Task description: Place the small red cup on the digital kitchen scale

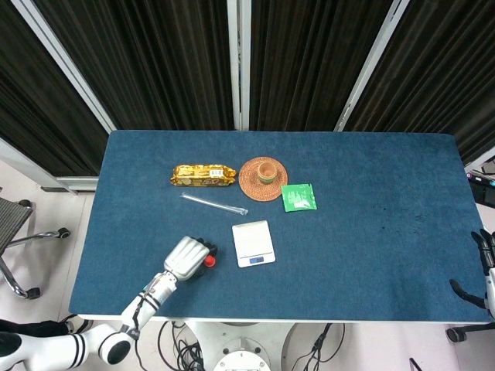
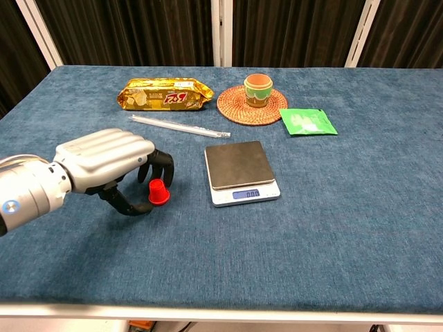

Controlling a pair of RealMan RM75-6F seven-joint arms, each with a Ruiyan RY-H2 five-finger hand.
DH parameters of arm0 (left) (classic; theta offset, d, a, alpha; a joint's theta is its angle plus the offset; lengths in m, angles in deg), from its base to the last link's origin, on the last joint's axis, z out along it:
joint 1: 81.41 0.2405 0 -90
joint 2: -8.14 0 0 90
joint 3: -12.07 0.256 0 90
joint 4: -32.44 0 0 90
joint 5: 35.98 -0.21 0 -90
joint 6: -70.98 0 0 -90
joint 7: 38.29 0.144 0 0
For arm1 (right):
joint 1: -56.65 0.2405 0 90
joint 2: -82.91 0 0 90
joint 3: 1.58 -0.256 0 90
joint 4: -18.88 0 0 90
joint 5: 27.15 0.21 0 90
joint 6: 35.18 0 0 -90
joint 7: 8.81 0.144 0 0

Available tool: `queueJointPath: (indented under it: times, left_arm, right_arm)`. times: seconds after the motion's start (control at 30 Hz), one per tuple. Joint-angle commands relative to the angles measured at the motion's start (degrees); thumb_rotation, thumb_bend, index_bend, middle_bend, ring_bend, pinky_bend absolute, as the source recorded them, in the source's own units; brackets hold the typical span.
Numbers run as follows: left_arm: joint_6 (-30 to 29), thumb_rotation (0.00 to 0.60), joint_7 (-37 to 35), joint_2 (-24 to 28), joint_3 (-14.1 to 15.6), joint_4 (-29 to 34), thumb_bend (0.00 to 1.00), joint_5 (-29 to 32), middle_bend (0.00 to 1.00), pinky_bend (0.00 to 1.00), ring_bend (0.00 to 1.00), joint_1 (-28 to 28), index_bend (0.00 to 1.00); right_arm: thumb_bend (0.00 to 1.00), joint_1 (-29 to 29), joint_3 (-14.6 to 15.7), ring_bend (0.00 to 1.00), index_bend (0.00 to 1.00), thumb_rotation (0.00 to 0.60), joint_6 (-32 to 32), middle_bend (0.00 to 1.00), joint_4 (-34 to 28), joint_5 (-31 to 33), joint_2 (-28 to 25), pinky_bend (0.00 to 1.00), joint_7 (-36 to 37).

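Blue cloth-covered table (image 2: 360, 228) I'm working over.
I'm seeing lying on it: small red cup (image 2: 159, 191), white digital kitchen scale (image 2: 240, 172), gold snack packet (image 2: 165, 94), clear plastic straw (image 2: 180, 125), round woven mat (image 2: 232, 106), green sachet (image 2: 307, 121).

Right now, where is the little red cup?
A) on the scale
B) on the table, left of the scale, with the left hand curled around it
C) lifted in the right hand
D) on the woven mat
B: the red cup stands on the table beside the scale, the left hand curled around it.
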Motion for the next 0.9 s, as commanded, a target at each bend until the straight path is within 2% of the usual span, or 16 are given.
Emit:
queueJointPath:
  times: [0.03,0.27,0.5,0.67,0.9]
  left_arm:
    - [-0.1,0.6,0.4,-0.2,0.1,0.2,0.31,0.2,0.54,0.67,0.51,-0.3,0.48]
    - [-1.4,0.6,0.8,-1.2,-0.4,-0.5,0.31,0.2,0.6,0.71,0.57,-1.1,0.55]
    - [0.3,0.6,2.5,-0.9,-4.6,1.4,0.31,1.4,0.61,0.72,0.58,-5.3,0.56]
    - [2.6,0.6,6.6,-3.0,-8.1,0.3,0.31,5.1,0.61,0.72,0.58,-9.5,0.56]
    - [6.2,0.6,8.1,-7.4,-9.4,-5.0,0.31,10.4,0.6,0.72,0.58,-13.8,0.55]
  right_arm:
    - [0.13,0.1,0.0,0.0,0.0,0.6,0.4,0.0,0.0,0.1,0.1,0.0,-0.1]
    - [0.13,0.5,0.2,0.0,0.0,0.6,1.9,0.0,0.6,0.6,0.5,0.0,-0.1]
    - [0.13,0.6,0.0,0.0,0.0,0.6,1.8,0.0,0.7,0.5,0.6,0.0,0.0]
    - [0.13,0.7,0.2,0.0,0.0,0.6,1.9,0.0,0.9,0.1,0.9,0.0,0.2]
    - [0.13,0.3,-0.4,0.0,0.0,0.6,0.6,0.0,1.8,0.3,0.6,0.0,1.5]
